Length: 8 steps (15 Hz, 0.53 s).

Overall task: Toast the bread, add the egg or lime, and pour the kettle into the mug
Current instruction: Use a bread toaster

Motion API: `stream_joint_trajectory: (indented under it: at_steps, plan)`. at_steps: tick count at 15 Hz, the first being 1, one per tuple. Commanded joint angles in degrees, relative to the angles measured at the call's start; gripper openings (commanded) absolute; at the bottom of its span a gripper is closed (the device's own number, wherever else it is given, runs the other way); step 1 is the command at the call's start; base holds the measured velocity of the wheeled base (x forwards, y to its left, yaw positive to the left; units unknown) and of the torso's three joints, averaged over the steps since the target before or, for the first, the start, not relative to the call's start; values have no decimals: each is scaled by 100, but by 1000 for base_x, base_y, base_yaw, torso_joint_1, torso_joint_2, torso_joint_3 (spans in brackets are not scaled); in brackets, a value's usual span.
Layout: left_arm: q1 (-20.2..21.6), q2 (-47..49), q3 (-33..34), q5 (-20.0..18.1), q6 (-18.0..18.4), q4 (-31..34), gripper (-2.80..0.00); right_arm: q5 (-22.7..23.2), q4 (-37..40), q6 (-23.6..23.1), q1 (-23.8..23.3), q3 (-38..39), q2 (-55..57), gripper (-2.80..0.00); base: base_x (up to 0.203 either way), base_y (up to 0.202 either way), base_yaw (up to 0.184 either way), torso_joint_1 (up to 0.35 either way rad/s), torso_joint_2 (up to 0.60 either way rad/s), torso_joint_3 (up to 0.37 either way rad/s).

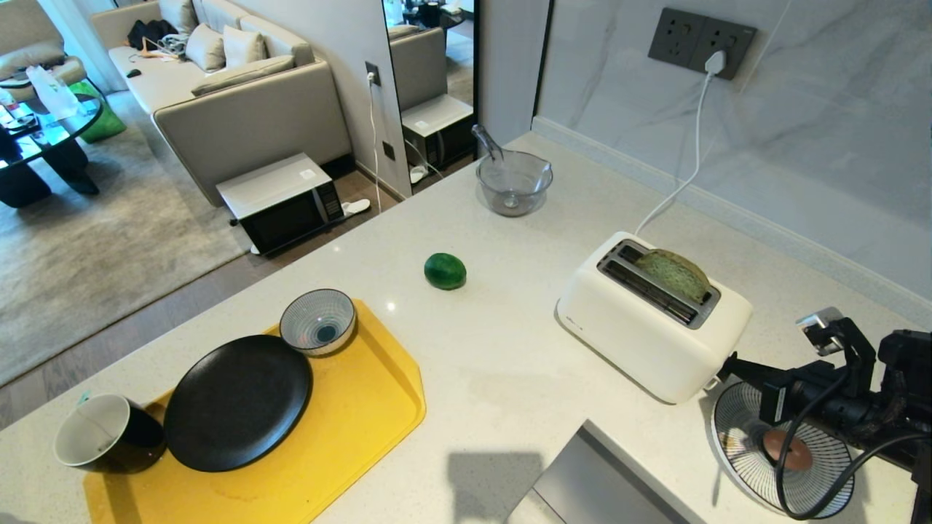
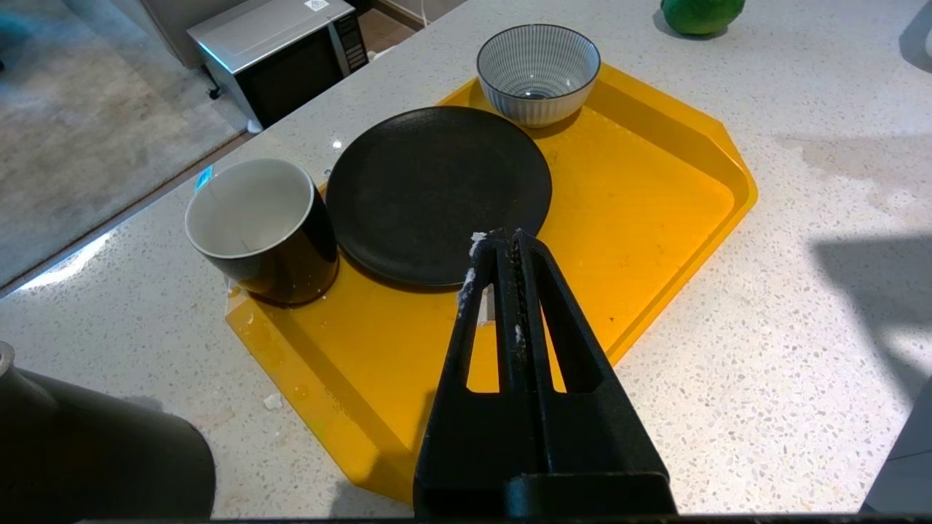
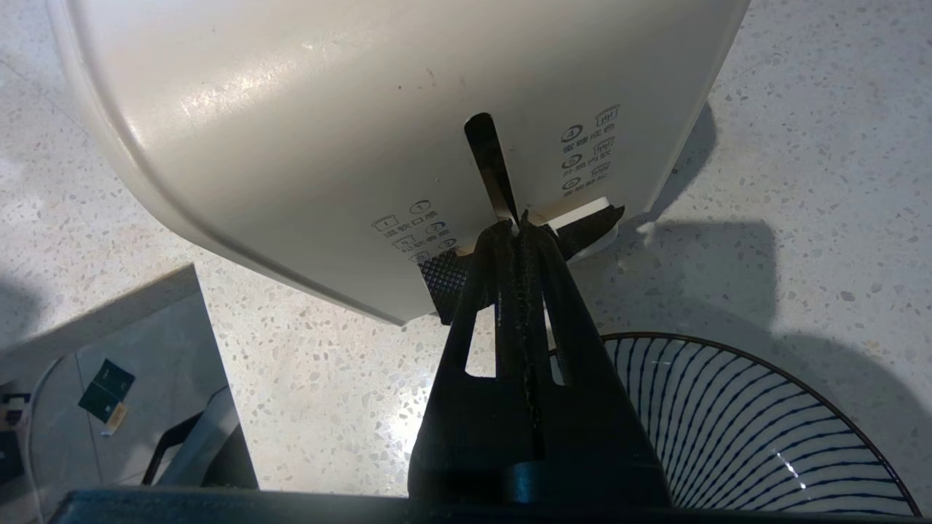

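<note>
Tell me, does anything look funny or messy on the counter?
Small things only. The pale green bread slice sits tilted in the white toaster, sticking out of the slot. Water droplets and white specks lie on the yellow plastic tray's corner beside the black mug. White crumbs cling to the left gripper's shut fingers.

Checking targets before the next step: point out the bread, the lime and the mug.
bread (image 1: 681, 274), head view, on the green face showing above the toaster slot.
lime (image 1: 445, 271), head view, middle of its skin.
mug (image 2: 251, 211), left wrist view, on its white inside wall.
</note>
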Motion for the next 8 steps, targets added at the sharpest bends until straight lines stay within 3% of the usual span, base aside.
stream_joint_trajectory:
  at_steps: [1,8]
  plan:
    - [2,-13,97,0,2,-3,-280,16,-38,-9,-1,-1,-6,-280,0,0,0,0,0,0]
    - [2,-13,97,0,2,-3,-280,16,-38,-9,-1,43,-32,-280,0,0,0,0,0,0]
